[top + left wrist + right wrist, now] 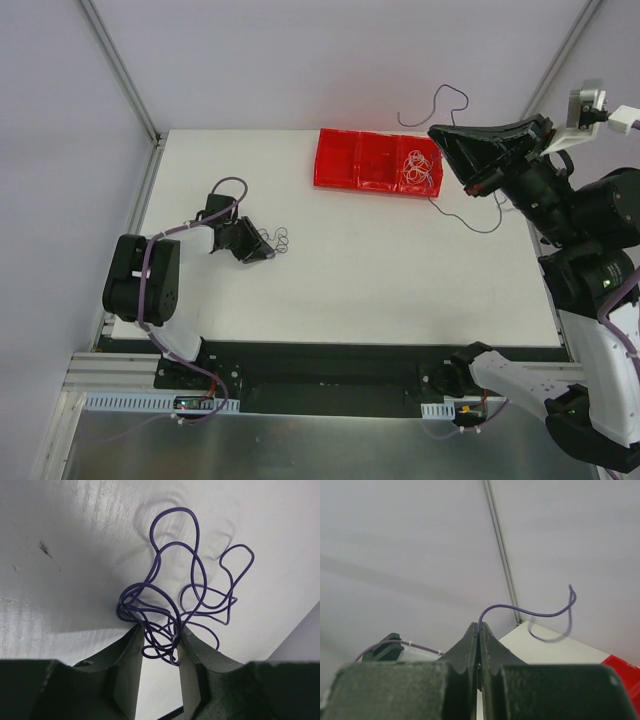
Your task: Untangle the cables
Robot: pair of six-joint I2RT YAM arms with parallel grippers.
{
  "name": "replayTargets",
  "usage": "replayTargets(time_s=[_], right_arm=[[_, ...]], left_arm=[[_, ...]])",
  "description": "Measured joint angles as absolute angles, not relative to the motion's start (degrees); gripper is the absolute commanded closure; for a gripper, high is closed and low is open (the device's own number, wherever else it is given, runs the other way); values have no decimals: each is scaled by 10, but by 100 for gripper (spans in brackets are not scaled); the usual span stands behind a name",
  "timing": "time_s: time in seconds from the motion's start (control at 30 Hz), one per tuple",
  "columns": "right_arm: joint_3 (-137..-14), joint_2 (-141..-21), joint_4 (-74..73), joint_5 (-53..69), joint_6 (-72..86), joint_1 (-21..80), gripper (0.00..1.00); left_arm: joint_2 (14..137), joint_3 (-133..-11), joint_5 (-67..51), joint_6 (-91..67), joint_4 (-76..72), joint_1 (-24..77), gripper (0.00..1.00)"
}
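A small clump of dark purple cable point(150, 611) point(283, 240) lies on the white table at centre left. My left gripper point(161, 645) point(266, 248) is low on the table, and its fingers point(131, 655) are opening around the near loops of the clump. A second long purple cable point(535, 613) point(470, 222) is pinched in my right gripper point(479, 627) point(437, 133), which is shut and raised above the table's far right. One end curls upward and the rest trails down onto the table. A white cable tangle point(418, 168) rests in the right compartment of the red tray point(335, 160).
The red tray sits at the far edge of the white table point(400, 280), right of centre. Metal frame posts point(120, 65) rise at the back corners. The right arm's bulk point(590, 230) overhangs the table's right edge.
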State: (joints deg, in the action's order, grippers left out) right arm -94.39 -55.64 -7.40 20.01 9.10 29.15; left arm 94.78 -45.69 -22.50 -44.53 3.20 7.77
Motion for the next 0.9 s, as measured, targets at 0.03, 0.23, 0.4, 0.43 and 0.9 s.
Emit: replayTargets(time_s=[0.03, 0.23, 0.4, 0.43, 0.9], right_arm=[[-944, -556, -77, 197, 88, 291, 100], [-871, -548, -94, 174, 74, 291, 100], [-809, -563, -122, 156, 62, 290, 100], [-805, -573, -126, 152, 59, 290, 99], [-900, -769, -86, 111, 28, 290, 99]], left_arm=[[946, -457, -224, -445, 32, 78, 65], [905, -446, -212, -432, 43, 77, 42], [825, -446, -210, -409, 69, 74, 25], [808, -448, -210, -404, 73, 74, 22], [765, -570, -328, -325, 115, 74, 9]])
